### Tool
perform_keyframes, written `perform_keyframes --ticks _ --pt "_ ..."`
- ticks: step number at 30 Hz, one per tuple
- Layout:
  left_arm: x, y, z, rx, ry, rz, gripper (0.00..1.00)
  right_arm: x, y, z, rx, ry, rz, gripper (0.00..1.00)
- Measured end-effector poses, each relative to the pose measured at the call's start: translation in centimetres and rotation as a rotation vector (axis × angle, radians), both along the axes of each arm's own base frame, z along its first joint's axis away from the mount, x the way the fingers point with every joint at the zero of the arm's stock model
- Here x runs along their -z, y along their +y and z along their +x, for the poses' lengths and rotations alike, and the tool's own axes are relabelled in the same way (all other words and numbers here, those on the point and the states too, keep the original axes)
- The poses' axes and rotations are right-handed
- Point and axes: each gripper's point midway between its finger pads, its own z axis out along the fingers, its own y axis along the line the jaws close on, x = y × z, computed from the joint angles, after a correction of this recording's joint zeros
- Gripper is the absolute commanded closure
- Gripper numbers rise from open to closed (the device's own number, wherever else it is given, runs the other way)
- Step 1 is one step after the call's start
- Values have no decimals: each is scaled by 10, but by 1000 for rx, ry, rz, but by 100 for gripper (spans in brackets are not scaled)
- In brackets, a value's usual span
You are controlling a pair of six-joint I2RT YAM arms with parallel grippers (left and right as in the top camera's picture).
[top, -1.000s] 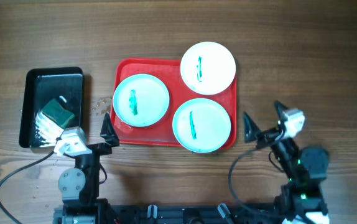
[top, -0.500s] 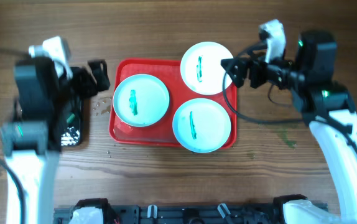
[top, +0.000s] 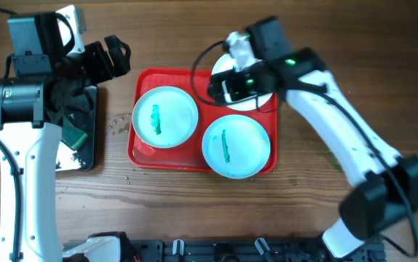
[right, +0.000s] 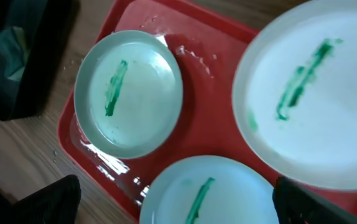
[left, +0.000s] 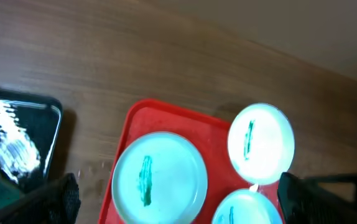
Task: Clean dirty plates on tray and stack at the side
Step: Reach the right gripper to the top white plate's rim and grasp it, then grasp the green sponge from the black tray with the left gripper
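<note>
Red plastic tray [top: 145, 81] sits mid-table carrying all three green-streaked plates: one mint plate [top: 164, 116] at its left, another mint plate [top: 236, 145] at the near right, and the white plate [right: 315, 93] overhanging the far right corner. The right gripper [right: 175, 202] hovers above the white plate, spread wide and empty. The left gripper [top: 119, 57] hangs wide open and empty too, beside the black tray [top: 85, 156].

I log the red tray [top: 142, 151] flat on the bench. Left mint plate [top: 165, 116] and near mint plate [top: 236, 145] sit inside; white plate [left: 260, 143] overhangs its far corner. All green-smeared.
</note>
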Motion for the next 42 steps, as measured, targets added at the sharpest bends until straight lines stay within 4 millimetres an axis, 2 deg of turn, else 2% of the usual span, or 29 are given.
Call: perform_keyframes --ticks 1,2,3,4,5,7,8,9,11,13,17,19,24,26,27,28,29,30,34,36,38,42 --pt "5 2 -4 -4 29 10 19 9 16 4 -16 1 -24 12" --pt "13 6 -10 -31 74 24 19 15 22 4 -15 10 -36 19" --pt "25 14 -18 -87 144 39 19 30 31 0 -17 37 -60 30" --pt "35 22 -23 -145 198 48 19 44 37 -3 -15 63 -81 34" --pt "51 40 -34 -265 293 64 19 61 41 -4 0 92 -104 38" --pt "64 67 -45 -415 373 70 20 86 45 3 39 111 -128 48" --pt "69 83 -54 -490 410 65 22 97 46 6 59 126 -137 60" --pt "71 108 -65 -592 434 60 28 109 47 11 81 130 -144 64" --pt "71 124 -70 -657 441 46 29 115 52 20 123 122 -122 65" --pt "80 139 -80 -716 468 30 29 119 57 26 160 121 -99 65" --pt "108 147 -86 -744 514 23 29 139 63 21 182 161 -109 66" --pt "122 148 -88 -748 529 22 29 149 64 18 201 186 -118 70" --pt "144 147 -90 -747 551 22 36 158 67 21 242 188 -120 82" --pt "156 146 -92 -749 568 21 40 167 70 17 243 202 -132 86" --pt "157 146 -92 -749 568 21 43 167 71 16 242 203 -132 91" --pt "166 145 -94 -752 578 20 48 168 71 16 245 205 -132 94" --pt "173 146 -95 -764 580 18 56 168 72 15 249 208 -132 95" --pt "184 146 -101 -777 602 30 58 168 72 16 250 208 -129 95" --pt "207 157 -110 -823 605 93 44 167 74 16 248 207 -122 95" --pt "215 164 -105 -842 565 120 42 167 74 16 247 207 -119 95" --pt "219 175 -81 -816 441 150 45 167 75 18 248 202 -115 95" --pt "223 181 -60 -703 355 210 52 167 75 18 248 201 -114 95"
